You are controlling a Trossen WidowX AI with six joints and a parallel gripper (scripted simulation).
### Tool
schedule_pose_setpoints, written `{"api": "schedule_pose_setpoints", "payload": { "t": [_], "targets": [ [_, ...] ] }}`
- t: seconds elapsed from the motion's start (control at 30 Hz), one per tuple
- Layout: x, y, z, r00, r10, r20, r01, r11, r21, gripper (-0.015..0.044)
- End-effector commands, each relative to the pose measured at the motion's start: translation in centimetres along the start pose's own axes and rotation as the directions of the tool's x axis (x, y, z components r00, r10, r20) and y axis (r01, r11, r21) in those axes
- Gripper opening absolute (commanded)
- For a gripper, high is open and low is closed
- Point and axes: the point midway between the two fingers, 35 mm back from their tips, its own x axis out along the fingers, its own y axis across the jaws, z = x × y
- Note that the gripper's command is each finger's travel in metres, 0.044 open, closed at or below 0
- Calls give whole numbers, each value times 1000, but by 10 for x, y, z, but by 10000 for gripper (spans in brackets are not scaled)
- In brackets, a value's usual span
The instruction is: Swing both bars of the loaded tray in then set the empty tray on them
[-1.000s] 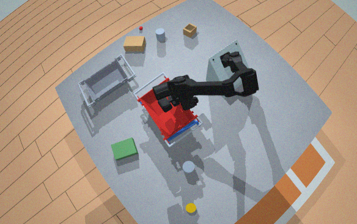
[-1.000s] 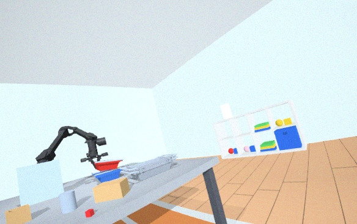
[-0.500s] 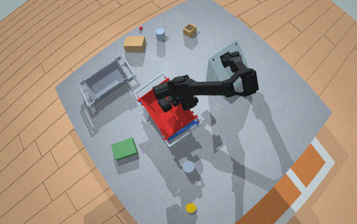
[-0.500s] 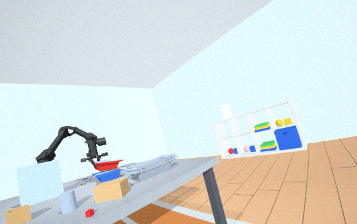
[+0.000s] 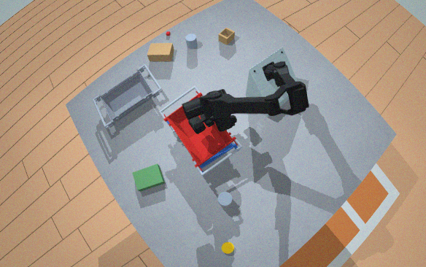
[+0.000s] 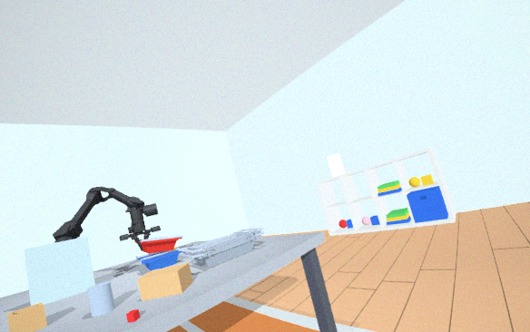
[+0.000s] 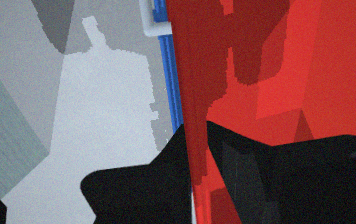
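The red empty tray (image 5: 193, 143) (image 6: 160, 246) (image 7: 310, 65) hangs nearly level above the blue tray (image 5: 219, 155) (image 6: 161, 260) (image 7: 173, 80), with a gap between them in the exterior view. My gripper (image 6: 142, 245) (image 7: 195, 127) is shut on the red tray's long side wall, one finger inside and one outside. A pale wire bar (image 5: 179, 98) shows beyond the red tray's upper-left end, and another wire bar (image 5: 219, 163) lies outside the blue tray's lower-right end. The blue tray's inside and its blocks are hidden under the red tray.
A grey tray (image 5: 136, 105) (image 6: 231, 254) with wire bars stands left of the blue tray. A tan block (image 5: 160, 52) (image 6: 165, 282), a blue-grey cylinder (image 5: 191, 41) (image 6: 101, 299), a green block (image 5: 149, 177), another cylinder (image 5: 225, 198) and a yellow disc (image 5: 227, 248) stand around.
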Motion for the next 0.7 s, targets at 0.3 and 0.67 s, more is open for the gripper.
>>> {"api": "schedule_pose_setpoints", "payload": {
  "t": [0.3,0.67],
  "targets": [
    [14,8,1,1000,29,1,-29,1000,8,0],
    [14,8,1,1000,29,1,-29,1000,8,0]
  ]
}}
